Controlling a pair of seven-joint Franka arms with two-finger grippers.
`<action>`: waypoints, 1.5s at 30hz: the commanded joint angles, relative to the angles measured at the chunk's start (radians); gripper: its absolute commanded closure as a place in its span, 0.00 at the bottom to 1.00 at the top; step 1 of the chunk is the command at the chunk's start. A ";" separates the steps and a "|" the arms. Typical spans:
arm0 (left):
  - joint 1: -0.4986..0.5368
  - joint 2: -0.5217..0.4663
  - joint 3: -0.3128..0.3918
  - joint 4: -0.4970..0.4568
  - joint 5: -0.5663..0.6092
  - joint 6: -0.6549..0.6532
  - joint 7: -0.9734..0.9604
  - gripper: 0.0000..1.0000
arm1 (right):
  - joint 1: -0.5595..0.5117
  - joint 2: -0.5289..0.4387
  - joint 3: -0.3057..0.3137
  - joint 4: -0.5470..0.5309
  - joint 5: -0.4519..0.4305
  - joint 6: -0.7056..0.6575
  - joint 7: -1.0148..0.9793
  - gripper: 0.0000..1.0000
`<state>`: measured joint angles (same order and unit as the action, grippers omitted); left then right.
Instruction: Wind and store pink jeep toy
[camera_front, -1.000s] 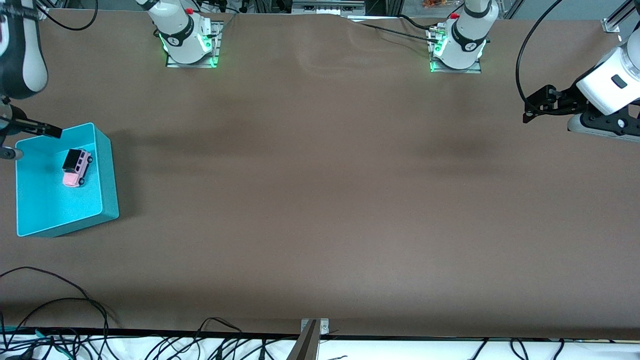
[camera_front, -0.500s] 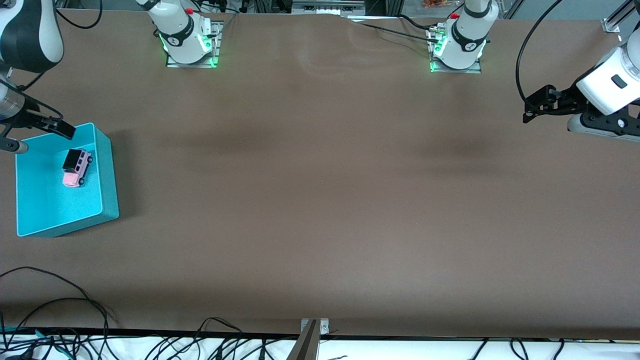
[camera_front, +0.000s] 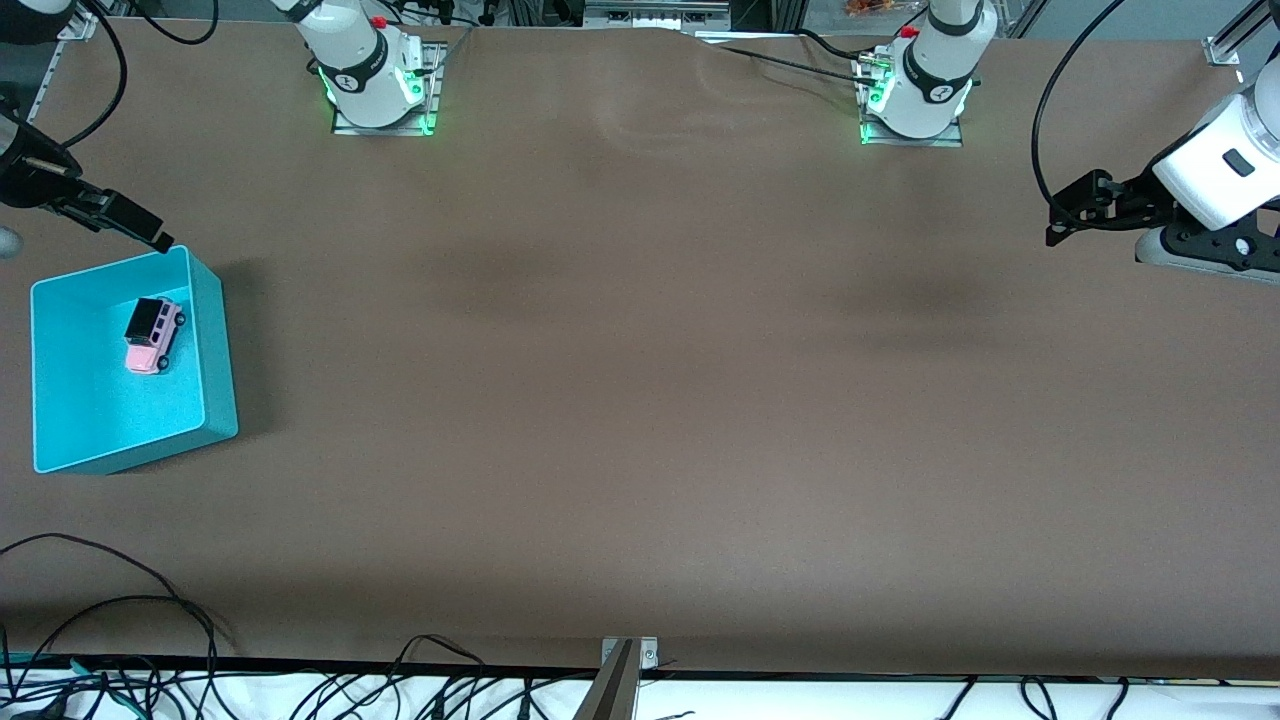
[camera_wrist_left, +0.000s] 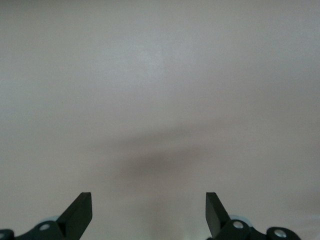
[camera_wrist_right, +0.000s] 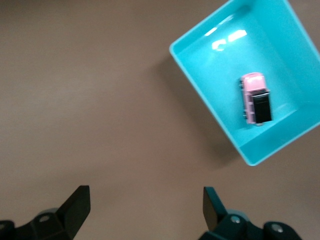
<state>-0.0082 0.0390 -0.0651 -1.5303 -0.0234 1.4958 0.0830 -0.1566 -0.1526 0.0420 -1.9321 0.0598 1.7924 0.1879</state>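
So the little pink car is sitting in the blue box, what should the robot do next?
Probably just draw the right claw back toward its base and rest. The pink jeep toy already sits in the turquoise bin, both claws are open and empty, and the left claw waits at its end.

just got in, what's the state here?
The jeep sits in the turquoise bin at the right arm's end of the table, so storing looks done. Nothing is held. The right tool is open, up in the air by the bin's rim nearest the bases. The left arm waits at its own end, its tool open over bare table.
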 joint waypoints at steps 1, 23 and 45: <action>0.002 0.015 -0.001 0.035 -0.018 -0.017 0.001 0.00 | 0.049 0.039 0.007 0.079 0.051 -0.038 0.080 0.00; 0.000 0.013 -0.001 0.035 -0.018 -0.017 0.001 0.00 | 0.068 0.071 0.047 0.134 -0.038 -0.041 -0.111 0.00; 0.002 0.013 -0.001 0.033 -0.018 -0.017 0.001 0.00 | 0.066 0.065 0.039 0.151 -0.072 -0.085 -0.117 0.00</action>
<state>-0.0085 0.0390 -0.0651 -1.5289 -0.0234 1.4957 0.0830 -0.0857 -0.0914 0.0854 -1.8203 -0.0044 1.7392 0.0924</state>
